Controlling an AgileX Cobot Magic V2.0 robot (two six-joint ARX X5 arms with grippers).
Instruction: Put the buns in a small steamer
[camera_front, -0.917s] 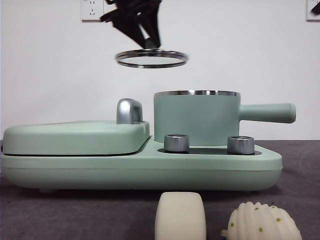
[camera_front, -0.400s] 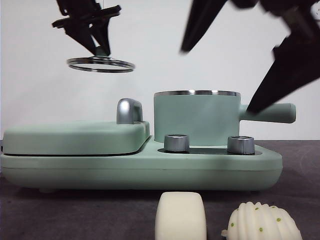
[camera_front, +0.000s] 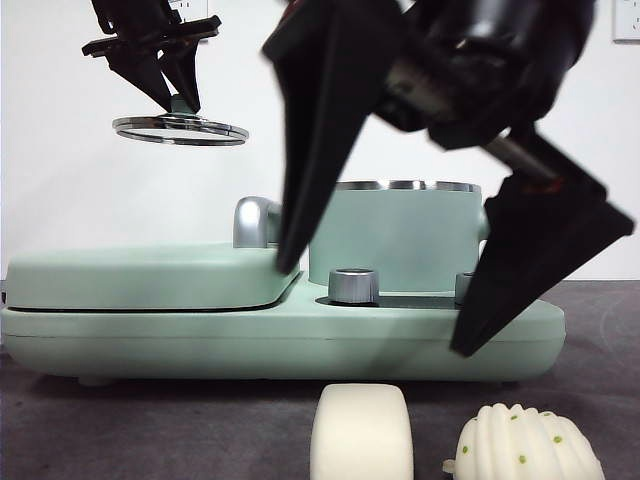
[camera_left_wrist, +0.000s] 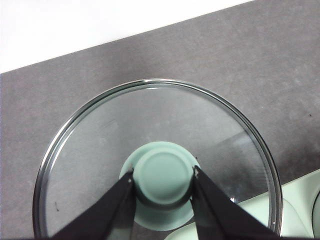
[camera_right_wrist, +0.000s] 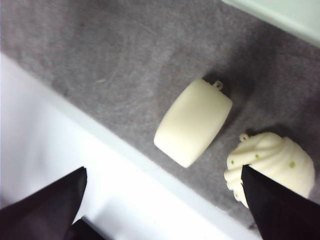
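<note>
Down from the upper right, the right gripper (camera_front: 385, 310) now hangs wide open before the small steamer (camera_front: 395, 238), with the smooth bun (camera_front: 361, 432) and ribbed bun (camera_front: 522, 444) on the table at its 6 o'clock. At 10 o'clock, the left gripper (camera_front: 178, 100) pinches the lid (camera_front: 180, 130) by its knob (camera_left_wrist: 163, 175).

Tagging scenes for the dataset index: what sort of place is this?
Likely a staged lab tabletop, not a real kitchen: a mint-green cooking appliance carrying the small steamer sits on a grey mat against a bare white wall, with toy-like buns in front.
</note>
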